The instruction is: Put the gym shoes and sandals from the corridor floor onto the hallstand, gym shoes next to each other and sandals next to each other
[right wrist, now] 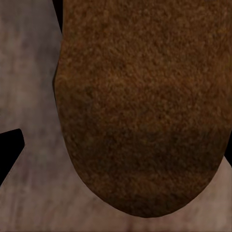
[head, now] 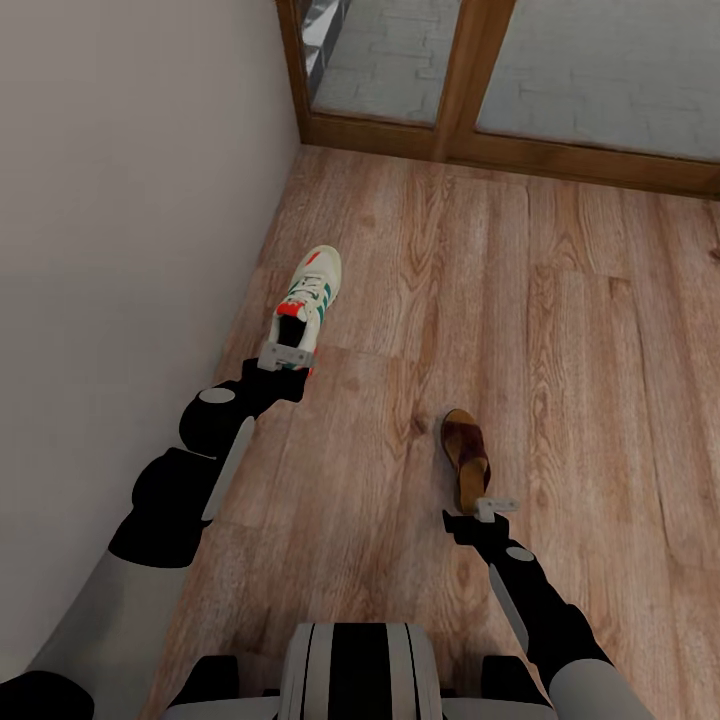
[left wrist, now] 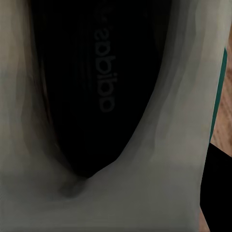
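- Head view: a cream-white lace-up gym shoe with green side stripes and a red tongue label (head: 308,300) is seen on the light brown wood-plank corridor floor (head: 580,350), close to the pale wall (head: 120,220), toe pointed away from the robot. The left claw (head: 286,358) is set at the shoe's heel, probably because the heel collar offers a rim to pinch. Whether it is clenched on the shoe or merely placed against it cannot be told.
- Head view: a dark brown leather slip-on sandal (head: 466,458) lies well apart from the shoe, also lengthwise to the robot. The right claw (head: 483,512) is brought to its open heel end; its state cannot be told. A wood-framed glass door (head: 470,80) closes the far end. Both pieces are judged to be still on the floor, not yet on the rack.
- Left wrist view: the shoe's dark insole (left wrist: 96,82) and pale inner lining are seen from very close, which suggests that the claw is aimed into the shoe's opening.
- Right wrist view: the sandal's rounded brown footbed (right wrist: 145,111) is seen over the floor, with dark finger edges at either side.
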### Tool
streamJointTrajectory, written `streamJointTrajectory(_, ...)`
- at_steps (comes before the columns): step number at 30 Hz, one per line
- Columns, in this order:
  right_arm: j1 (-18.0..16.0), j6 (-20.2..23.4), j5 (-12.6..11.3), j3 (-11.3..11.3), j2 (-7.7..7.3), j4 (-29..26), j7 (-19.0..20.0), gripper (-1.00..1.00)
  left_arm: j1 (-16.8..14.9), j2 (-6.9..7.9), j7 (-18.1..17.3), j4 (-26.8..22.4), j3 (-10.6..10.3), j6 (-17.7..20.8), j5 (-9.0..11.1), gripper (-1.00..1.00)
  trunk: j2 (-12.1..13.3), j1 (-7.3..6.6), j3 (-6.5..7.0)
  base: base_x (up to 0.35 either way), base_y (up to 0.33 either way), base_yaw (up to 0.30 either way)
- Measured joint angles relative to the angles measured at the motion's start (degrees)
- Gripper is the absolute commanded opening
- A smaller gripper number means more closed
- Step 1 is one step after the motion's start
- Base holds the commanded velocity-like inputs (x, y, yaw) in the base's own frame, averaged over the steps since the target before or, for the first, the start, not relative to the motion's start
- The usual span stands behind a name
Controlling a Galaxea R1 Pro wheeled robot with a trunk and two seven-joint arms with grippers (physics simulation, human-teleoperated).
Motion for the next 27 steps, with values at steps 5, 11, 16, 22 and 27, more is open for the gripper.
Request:
streamJointTrajectory(5,0.0,0.0,0.0,0.0,0.0,-0.01,0.0,1.0,0.0,0.0,0.0,0.0,0.0,0.0,0.0,-1.0,0.0,0.0,0.0,0.001,0.0,0.0)
streamJointTrajectory(11,0.0,0.01,0.0,0.0,0.02,0.0,0.03,1.0,0.0,0.0,0.02,0.0,0.0,0.0,-0.02,-1.0,0.0,0.0,0.0,0.07,0.0,0.0)
streamJointTrajectory(16,0.01,0.0,0.0,0.0,-0.01,-0.01,0.05,1.0,0.0,0.0,0.07,0.0,0.0,0.0,-0.06,-1.0,0.0,0.0,0.0,0.081,0.0,0.0)
streamJointTrajectory(22,0.02,0.0,0.0,0.0,-0.03,-0.04,0.03,1.0,0.02,0.0,0.09,0.0,-0.01,0.0,-0.09,-1.0,0.0,0.0,0.0,0.012,0.0,0.0)
streamJointTrajectory(27,0.01,0.0,0.0,0.0,-0.01,-0.05,-0.03,1.0,0.08,0.01,0.12,0.0,-0.02,0.0,-0.1,-1.0,0.0,0.0,0.0,0.03,-0.021,0.0)
